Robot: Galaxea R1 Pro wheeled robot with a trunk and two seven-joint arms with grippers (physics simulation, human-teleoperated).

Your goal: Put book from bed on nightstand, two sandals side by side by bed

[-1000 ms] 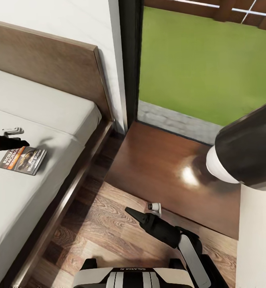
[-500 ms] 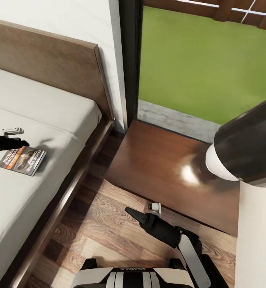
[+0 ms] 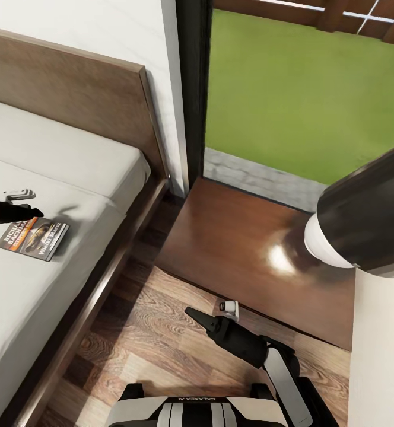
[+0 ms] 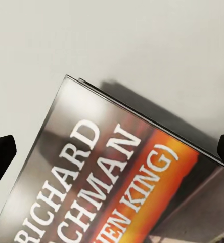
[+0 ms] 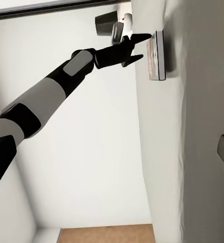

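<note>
Grey mattress (image 3: 54, 178) bears book (image 3: 34, 237) beneath spread left end effector (image 3: 34, 212).

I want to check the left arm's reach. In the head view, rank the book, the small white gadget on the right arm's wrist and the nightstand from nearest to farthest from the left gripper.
1. The book, just under the left gripper on the bed.
2. The nightstand, beyond the bed frame, by the window.
3. The small white gadget, the camera on the right arm's wrist.

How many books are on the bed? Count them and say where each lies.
1. The book lies flat on the bed mattress near its edge, just under the left gripper. More may lie outside the view.
</note>
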